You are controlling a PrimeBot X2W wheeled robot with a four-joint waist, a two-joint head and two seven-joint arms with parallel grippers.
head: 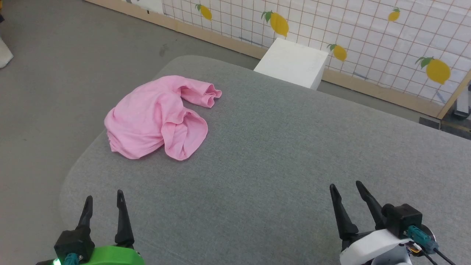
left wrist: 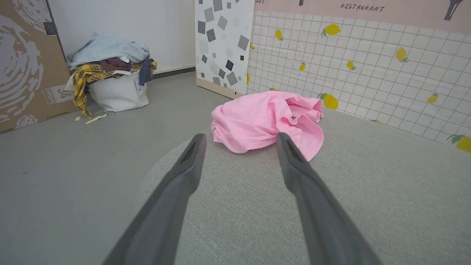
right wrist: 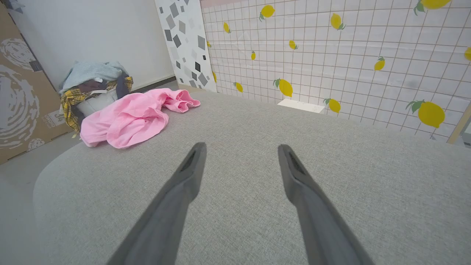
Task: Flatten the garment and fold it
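Grey tabletop (head: 276,154): pink garment (head: 154,117) crumpled at 10 o'clock, judged soft, light; hem to be gripped; left hand (head: 104,195), right hand (head: 345,184) released.

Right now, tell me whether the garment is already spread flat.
No, the garment lies bunched in a rumpled heap near one corner of the grey padded surface.

Soft matt pink garment (head: 154,116) lies on rough woven grey cloth table (head: 279,154)
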